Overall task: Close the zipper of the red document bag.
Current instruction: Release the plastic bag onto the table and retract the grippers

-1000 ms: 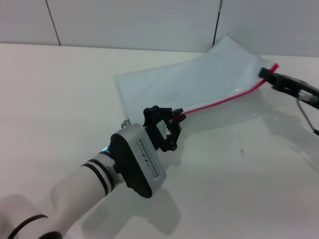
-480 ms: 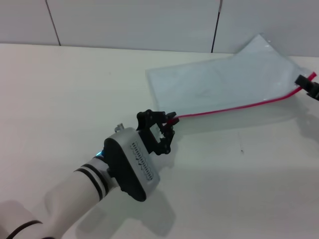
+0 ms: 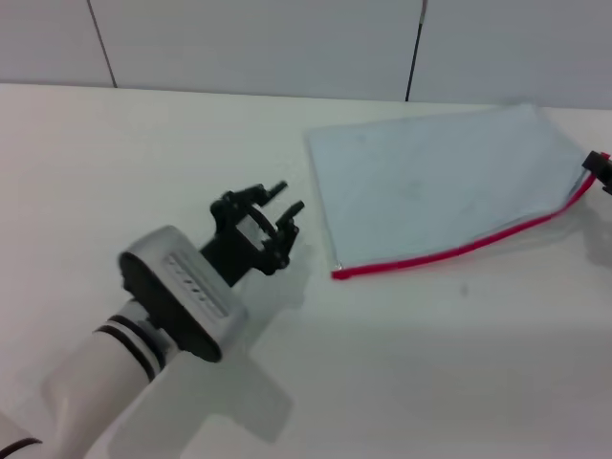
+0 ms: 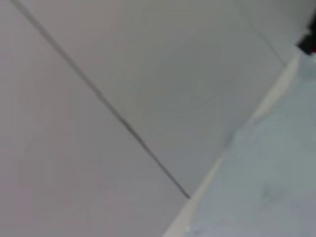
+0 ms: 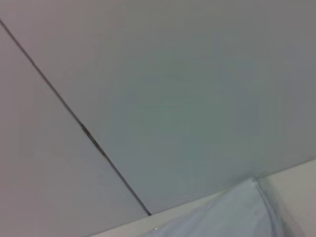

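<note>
Writing cannot be read anywhere: only a row of small, illegible raised marks is seen on the grey housing of the left arm in the head view. The red document bag (image 3: 445, 182) is laid partly on the white table (image 3: 115, 153), its right end raised, toward two o'clock from the middle of the head view, with its far edge close to the wall (image 3: 258, 43). The zipper (image 3: 459, 251) is seen as a thin red strip along the bag's near long edge, running from about the five o'clock corner up to the three o'clock side.

The left gripper (image 3: 284, 212) is held just above the table at about nine o'clock from the bag's near corner, apart from it, with its fingers spread and nothing between them.

The right gripper (image 3: 604, 174) is cut off by the frame edge at three o'clock; only a dark tip by the zipper's far end is visible, and whether it is clamped cannot be told.

In both wrist views little beyond the wall and a pale corner of the bag can be made out.
</note>
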You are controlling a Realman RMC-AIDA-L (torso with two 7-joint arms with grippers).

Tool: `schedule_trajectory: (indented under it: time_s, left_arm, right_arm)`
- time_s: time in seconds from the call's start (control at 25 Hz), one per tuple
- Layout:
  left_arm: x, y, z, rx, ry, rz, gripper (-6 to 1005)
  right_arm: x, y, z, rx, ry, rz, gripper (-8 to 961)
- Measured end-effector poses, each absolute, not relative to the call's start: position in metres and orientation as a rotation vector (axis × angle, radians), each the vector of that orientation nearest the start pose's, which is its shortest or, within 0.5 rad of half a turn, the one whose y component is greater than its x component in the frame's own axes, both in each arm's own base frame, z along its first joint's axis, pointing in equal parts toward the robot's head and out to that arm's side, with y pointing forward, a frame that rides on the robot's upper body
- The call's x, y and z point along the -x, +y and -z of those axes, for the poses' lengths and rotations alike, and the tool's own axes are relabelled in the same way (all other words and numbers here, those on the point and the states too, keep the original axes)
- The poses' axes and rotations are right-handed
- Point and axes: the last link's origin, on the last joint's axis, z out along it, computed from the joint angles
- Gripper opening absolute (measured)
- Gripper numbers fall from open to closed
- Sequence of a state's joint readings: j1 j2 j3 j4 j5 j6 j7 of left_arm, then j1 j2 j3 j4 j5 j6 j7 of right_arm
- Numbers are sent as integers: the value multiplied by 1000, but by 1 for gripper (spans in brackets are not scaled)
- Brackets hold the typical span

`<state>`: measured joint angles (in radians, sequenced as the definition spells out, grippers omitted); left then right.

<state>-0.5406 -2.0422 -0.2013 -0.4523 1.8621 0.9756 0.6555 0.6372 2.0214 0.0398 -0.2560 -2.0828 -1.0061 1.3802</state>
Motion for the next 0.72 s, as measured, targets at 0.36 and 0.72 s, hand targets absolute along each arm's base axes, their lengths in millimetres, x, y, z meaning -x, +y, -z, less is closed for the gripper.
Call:
schedule_trajectory:
  time_s: [0.36, 0.72]
  left_arm:
    - [264, 319, 77, 1905, 68, 442, 419]
    - [280, 321, 32, 1781, -104, 708, 692]
  right_arm:
    - [-334, 374, -28, 1834, 1009, -895, 200]
    - [-318, 345, -24, 1815, 646, -1005, 581]
